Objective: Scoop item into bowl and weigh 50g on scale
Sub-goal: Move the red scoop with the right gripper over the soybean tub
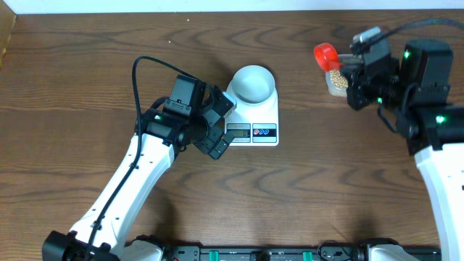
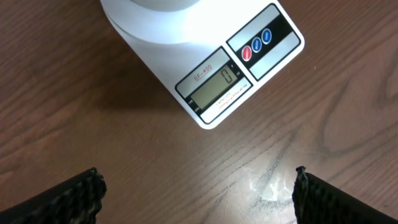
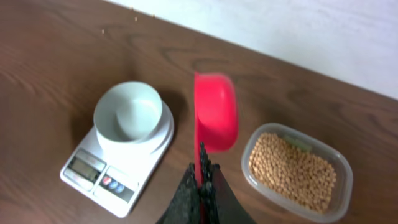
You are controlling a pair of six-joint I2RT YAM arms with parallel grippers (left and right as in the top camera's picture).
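Observation:
The pale empty bowl (image 1: 240, 90) stands on the white scale (image 1: 254, 116), whose display (image 2: 219, 87) reads zero. My left gripper (image 1: 225, 127) hovers at the scale's front left corner, jaws wide apart with only bare wood between the fingers (image 2: 68, 199). Far right, my right gripper (image 3: 202, 180) is shut on the handle of a red scoop (image 3: 216, 112). The scoop hangs over the table between the bowl (image 3: 129, 115) and a clear tub (image 3: 344, 180) full of tan beans (image 3: 292, 171). No beans show in the scoop (image 1: 326, 54).
The tub of beans (image 1: 336, 82) sits at the back right, right beside my right gripper (image 1: 349, 70). A pale wall runs along the table's far edge. The scale's three round buttons (image 2: 256, 43) face the left gripper.

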